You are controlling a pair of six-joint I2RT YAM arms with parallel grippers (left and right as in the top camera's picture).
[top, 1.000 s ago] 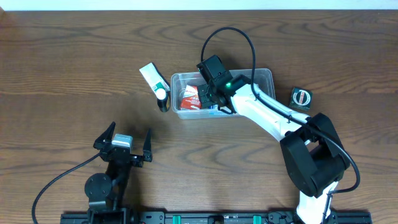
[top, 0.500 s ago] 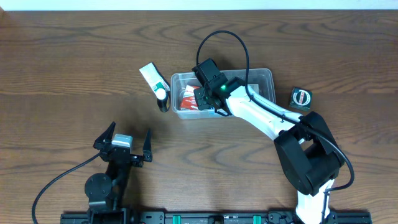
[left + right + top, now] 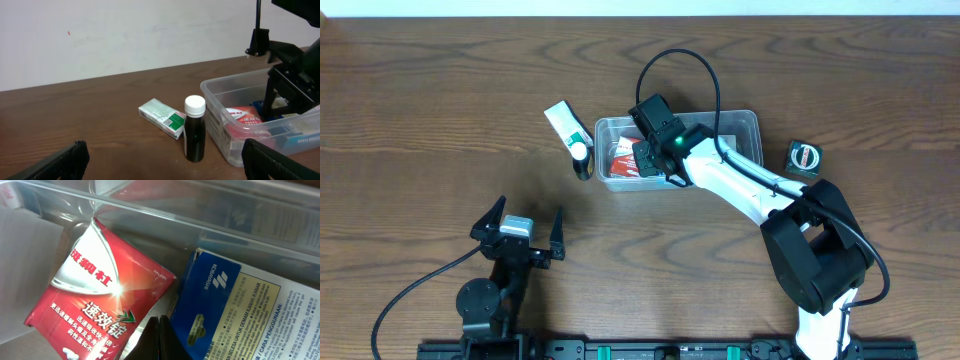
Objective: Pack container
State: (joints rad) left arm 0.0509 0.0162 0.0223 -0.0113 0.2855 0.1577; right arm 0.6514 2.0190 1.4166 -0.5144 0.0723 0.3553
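Note:
The container (image 3: 745,122) is a clear plastic tub at the back middle of the table. Inside it lie a red packet (image 3: 623,157) with white writing and a blue-and-white box (image 3: 668,174). My right gripper (image 3: 646,158) reaches down into the tub's left end. In the right wrist view its jaws are shut (image 3: 159,330) with nothing between them, their tips over the seam between the red packet (image 3: 100,295) and the blue box (image 3: 230,310). My left gripper (image 3: 520,235) rests open near the front left, far from the tub (image 3: 220,127).
A dark bottle with a white cap (image 3: 582,158) stands just left of the tub. A green-and-white box (image 3: 563,122) lies behind the bottle. A small black case with a round face (image 3: 803,157) lies to the right of the tub.
The right arm shifted slightly left inside the tub a second ago and has since held still. The left arm has not moved.

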